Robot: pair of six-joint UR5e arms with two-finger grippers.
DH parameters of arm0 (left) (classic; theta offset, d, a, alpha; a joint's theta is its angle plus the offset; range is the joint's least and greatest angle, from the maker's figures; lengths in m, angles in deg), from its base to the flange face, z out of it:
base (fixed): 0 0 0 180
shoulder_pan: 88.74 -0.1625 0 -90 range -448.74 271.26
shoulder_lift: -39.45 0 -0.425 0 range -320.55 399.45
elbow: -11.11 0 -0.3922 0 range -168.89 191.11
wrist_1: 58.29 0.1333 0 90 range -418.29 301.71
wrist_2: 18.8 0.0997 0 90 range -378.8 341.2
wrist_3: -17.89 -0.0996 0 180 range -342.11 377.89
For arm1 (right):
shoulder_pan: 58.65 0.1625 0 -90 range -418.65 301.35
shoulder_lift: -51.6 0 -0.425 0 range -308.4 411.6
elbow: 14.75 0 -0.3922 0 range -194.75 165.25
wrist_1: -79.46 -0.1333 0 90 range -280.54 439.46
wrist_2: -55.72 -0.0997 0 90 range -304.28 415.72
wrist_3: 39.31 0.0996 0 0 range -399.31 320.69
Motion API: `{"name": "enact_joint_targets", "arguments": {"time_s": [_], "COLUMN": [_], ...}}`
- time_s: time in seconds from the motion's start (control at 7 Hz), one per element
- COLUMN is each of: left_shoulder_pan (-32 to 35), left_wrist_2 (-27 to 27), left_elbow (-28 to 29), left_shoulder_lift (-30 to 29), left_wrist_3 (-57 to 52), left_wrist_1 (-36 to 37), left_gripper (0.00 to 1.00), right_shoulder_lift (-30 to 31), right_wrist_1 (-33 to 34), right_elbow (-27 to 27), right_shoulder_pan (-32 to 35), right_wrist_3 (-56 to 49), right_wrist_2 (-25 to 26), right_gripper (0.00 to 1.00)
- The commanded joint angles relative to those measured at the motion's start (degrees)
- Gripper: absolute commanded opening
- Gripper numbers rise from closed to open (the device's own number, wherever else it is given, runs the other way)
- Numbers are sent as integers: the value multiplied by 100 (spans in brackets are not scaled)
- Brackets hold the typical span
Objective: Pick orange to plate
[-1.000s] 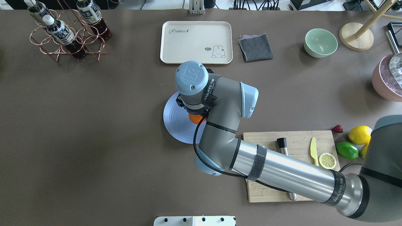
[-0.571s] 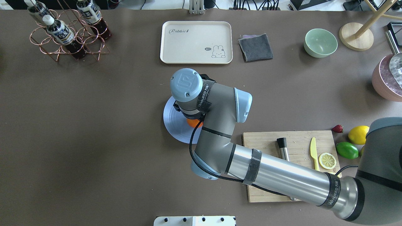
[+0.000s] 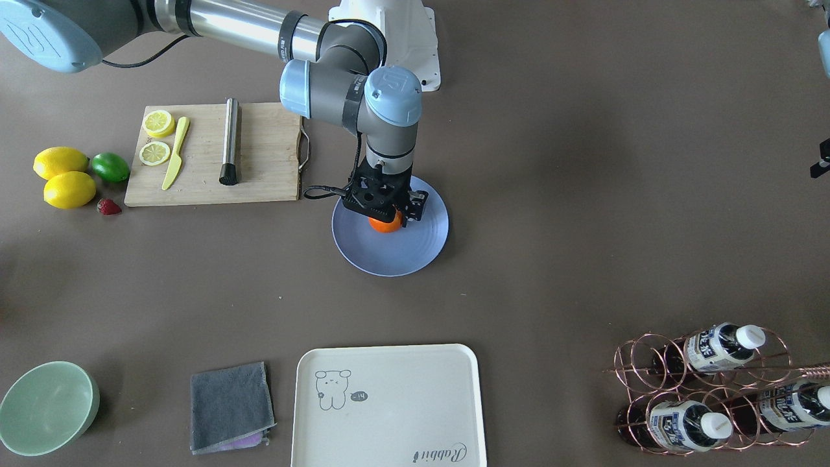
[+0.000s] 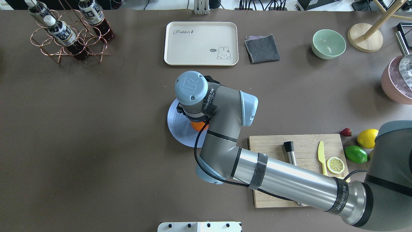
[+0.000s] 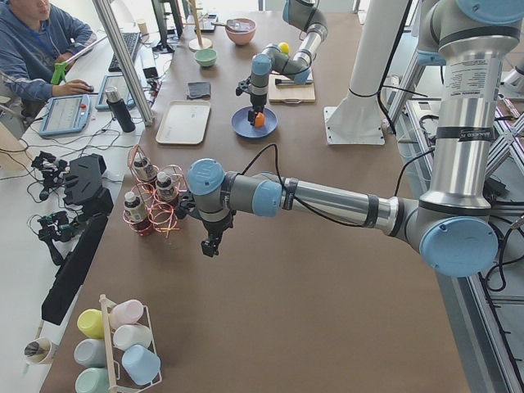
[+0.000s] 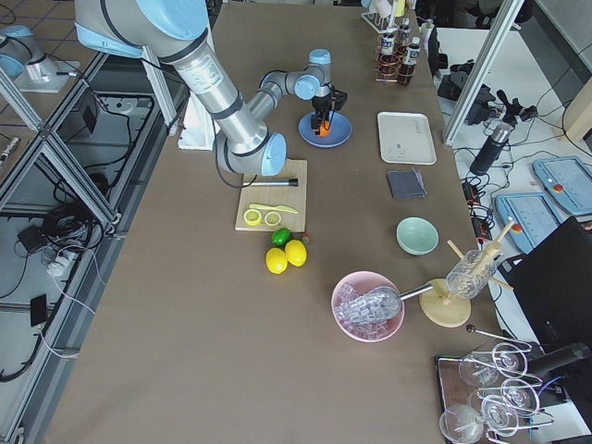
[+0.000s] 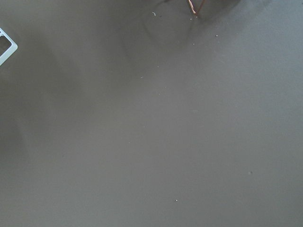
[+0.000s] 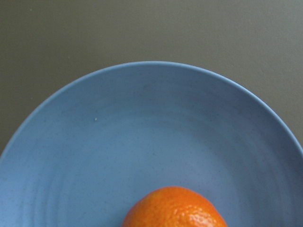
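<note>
Exterior front-facing view: we are poising our right hand around the orange at the plate centre, where it cannot roll off, though clamped or loosened we cannot tell.

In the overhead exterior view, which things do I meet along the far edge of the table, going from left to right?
copper wire rack with bottles → cream rectangular tray → dark grey folded cloth → pale green bowl → round wooden stand base
</note>
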Motion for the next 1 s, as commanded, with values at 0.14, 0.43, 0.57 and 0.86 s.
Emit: {"name": "enact_joint_targets", "arguments": {"time_s": [0.14, 0.43, 0.57, 0.86], "left_shoulder_pan": [0, 0, 70, 577], "left_wrist_2": [9, 53, 53, 79], "left_elbow": [69, 96, 96, 158], "left_shoulder_lift": [9, 131, 228, 247], "left_wrist_3": [9, -9, -244, -1244], "left_wrist_1": [17, 105, 105, 786], "left_gripper": [98, 98, 98, 98], "right_shoulder_lift": [124, 1436, 2062, 2995], "right_wrist_1": [50, 67, 76, 85], "right_elbow": [-238, -1078, -1248, -1197], "right_shoulder_pan": [770, 2121, 2859, 4091], "right_wrist_3": [-744, -2706, -4083, -6702], "right_wrist_2": [-511, -1530, -1926, -2254], "right_gripper": [100, 100, 100, 100]}}
